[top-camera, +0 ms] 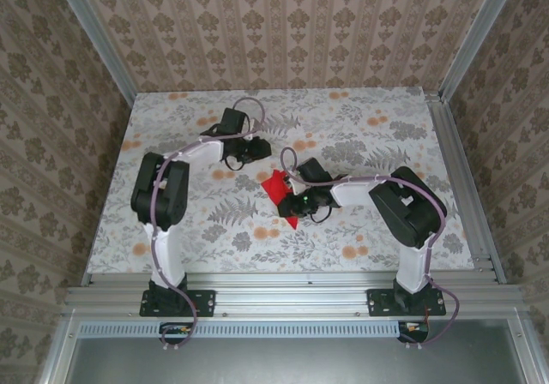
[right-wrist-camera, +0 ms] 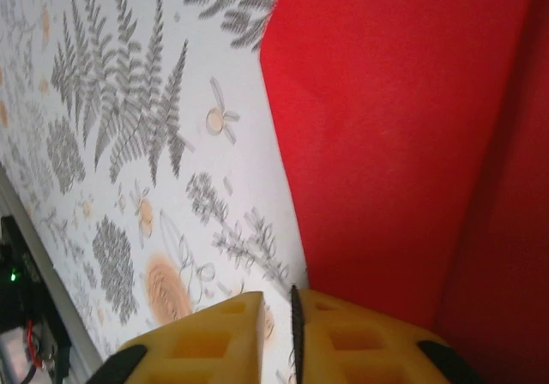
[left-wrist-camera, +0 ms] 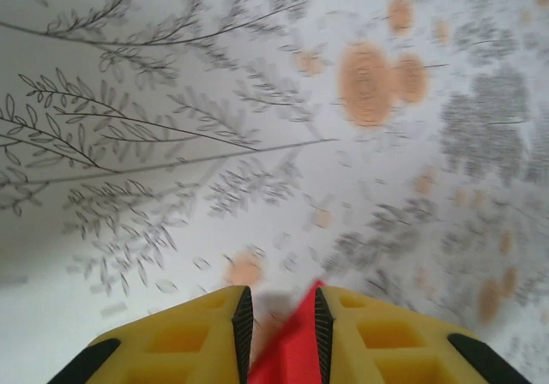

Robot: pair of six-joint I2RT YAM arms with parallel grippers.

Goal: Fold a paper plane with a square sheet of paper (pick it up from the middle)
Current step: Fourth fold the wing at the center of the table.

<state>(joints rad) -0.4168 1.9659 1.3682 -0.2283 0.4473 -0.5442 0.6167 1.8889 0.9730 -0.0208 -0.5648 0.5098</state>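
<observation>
The square sheet of paper lies creased on the flowered table, bright red, one pointed end toward the near edge. My left gripper is just behind it. In the left wrist view its yellow fingers stand a little apart, and a red corner of the paper rises in the gap against the right pad, not pinched. My right gripper is at the paper's near right side. In the right wrist view the right gripper has a narrow gap showing bare table, and the paper lies past the right finger with a raised fold along its right.
The table carries a grey fern and orange flower print. Wallpapered walls close it in at the back and both sides. An aluminium rail runs along the near edge by the arm bases. Free room lies left and right of the paper.
</observation>
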